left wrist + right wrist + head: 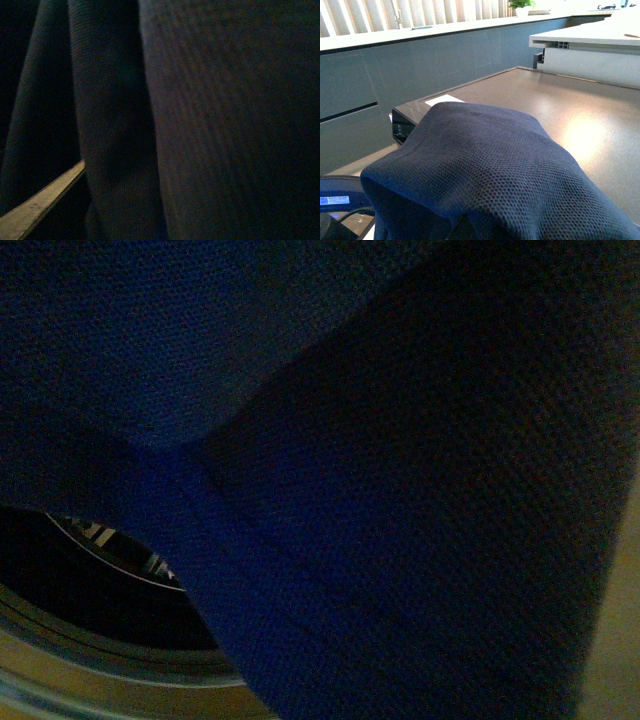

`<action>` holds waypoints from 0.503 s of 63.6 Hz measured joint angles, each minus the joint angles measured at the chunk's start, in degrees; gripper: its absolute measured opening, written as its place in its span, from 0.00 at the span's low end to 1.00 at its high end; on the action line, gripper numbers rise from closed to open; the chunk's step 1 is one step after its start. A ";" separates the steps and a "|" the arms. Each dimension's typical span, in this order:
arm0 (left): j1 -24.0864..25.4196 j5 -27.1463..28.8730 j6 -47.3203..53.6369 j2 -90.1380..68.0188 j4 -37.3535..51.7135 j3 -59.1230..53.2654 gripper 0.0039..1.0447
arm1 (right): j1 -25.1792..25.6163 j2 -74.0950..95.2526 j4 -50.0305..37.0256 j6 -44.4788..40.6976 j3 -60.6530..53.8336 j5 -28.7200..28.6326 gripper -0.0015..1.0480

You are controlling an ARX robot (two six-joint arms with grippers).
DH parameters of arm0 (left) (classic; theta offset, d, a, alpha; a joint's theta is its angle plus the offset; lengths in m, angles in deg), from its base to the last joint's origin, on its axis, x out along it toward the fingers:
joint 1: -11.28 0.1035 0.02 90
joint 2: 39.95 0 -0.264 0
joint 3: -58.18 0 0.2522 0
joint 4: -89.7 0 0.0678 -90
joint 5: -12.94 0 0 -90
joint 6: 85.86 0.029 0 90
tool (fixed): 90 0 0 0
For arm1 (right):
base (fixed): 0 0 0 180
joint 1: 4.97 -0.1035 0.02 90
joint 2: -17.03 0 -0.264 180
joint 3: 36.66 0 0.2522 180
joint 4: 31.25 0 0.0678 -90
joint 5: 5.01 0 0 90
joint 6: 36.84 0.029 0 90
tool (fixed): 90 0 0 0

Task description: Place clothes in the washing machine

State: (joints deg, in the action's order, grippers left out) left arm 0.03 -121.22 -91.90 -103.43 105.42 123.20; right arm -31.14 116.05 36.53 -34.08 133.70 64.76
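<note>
Clothes (400,490) hung before washer (120,660) mouth

Navy knit filled the front view, with its opening showing at lower left. Soft, floppy and light, it would likely sag and trail, so a bunched fold seemed the best hold. Left end effector: hidden by cloth, state impossible to tell. Right end effector: buried under draped fabric, likewise untellable.

The front view sits right against the clothes (400,490), which fill it except for the washing machine (100,660) port rim at 7 o'clock. The left wrist view is just as close, facing dark folds. The right wrist view looks over the same navy knit, across a grey flat top (560,115) towards a far counter (420,30).
</note>
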 joint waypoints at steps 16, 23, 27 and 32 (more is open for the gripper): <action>-8.68 4.52 -1.99 -2.95 2.95 3.61 0.94 | 0.00 0.00 0.00 0.00 0.00 0.00 0.06; -11.87 5.86 -2.80 -3.61 3.61 4.13 0.94 | 0.00 0.00 0.00 0.00 0.00 0.02 0.06; -12.96 5.81 -3.23 -3.98 4.20 4.15 0.94 | 0.00 0.00 0.00 0.00 0.00 0.02 0.06; -14.29 5.57 -3.67 -4.57 5.27 4.15 0.94 | 0.00 0.00 0.00 0.00 0.00 0.02 0.06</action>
State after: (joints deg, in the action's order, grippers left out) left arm -14.26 -115.65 -95.57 -108.00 110.68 127.35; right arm -31.14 116.05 36.53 -34.08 133.70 64.78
